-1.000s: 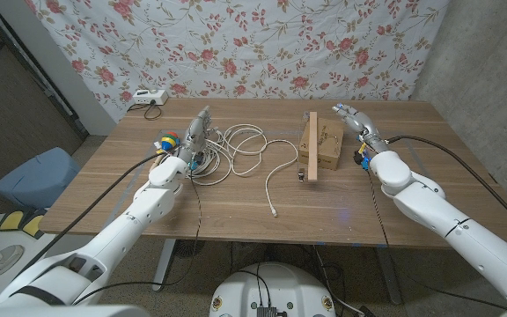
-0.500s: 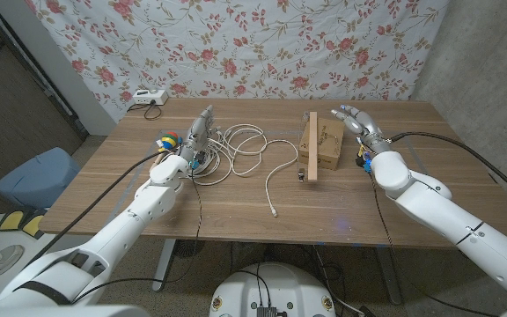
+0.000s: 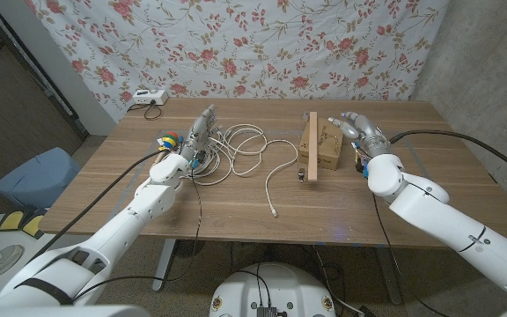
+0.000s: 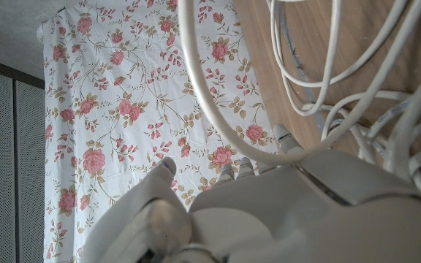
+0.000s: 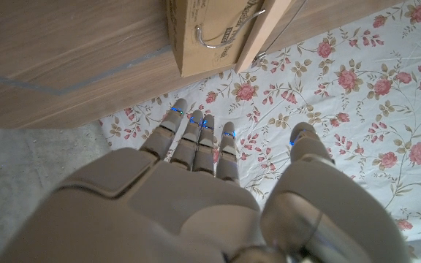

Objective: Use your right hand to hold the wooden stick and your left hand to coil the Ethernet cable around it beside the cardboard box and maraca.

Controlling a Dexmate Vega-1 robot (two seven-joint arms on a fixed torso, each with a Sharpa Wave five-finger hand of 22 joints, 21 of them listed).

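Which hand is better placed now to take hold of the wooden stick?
The right hand. It hovers open beside the cardboard box, and the wooden stick lies just on the box's other side. The left hand is across the table at the Ethernet cable loops.

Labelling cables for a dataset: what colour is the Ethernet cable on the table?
White; the Ethernet cable shows best in the head view.

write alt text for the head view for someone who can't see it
On a wooden table, a white Ethernet cable lies in loose loops beside a wooden stick and cardboard box. The left hand is at the cable; the right hand hovers open near the box.
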